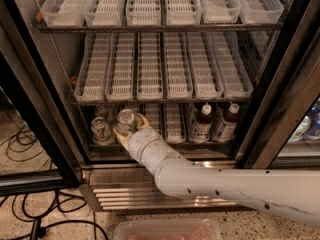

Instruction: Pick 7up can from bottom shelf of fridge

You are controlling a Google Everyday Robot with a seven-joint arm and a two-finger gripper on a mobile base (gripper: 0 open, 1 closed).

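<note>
Grips the 7up can (pixel 126 118) upright in the pincer (pixel 129 125), clamped against both its sides, at the front of a left lane on the bottom shelf (pixel 174 128) of the fridge (pixel 266 109). Reaches in on a white arm (pixel 200 181) from lower right. Leaves a second can (pixel 101 130) just left, brown bottles (pixel 202 124) well right.

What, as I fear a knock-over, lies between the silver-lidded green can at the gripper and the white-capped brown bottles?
Only bare white slotted plastic lanes, in the camera view; the gripper is at the silver-lidded 7up can, left on the bottom shelf.
</note>
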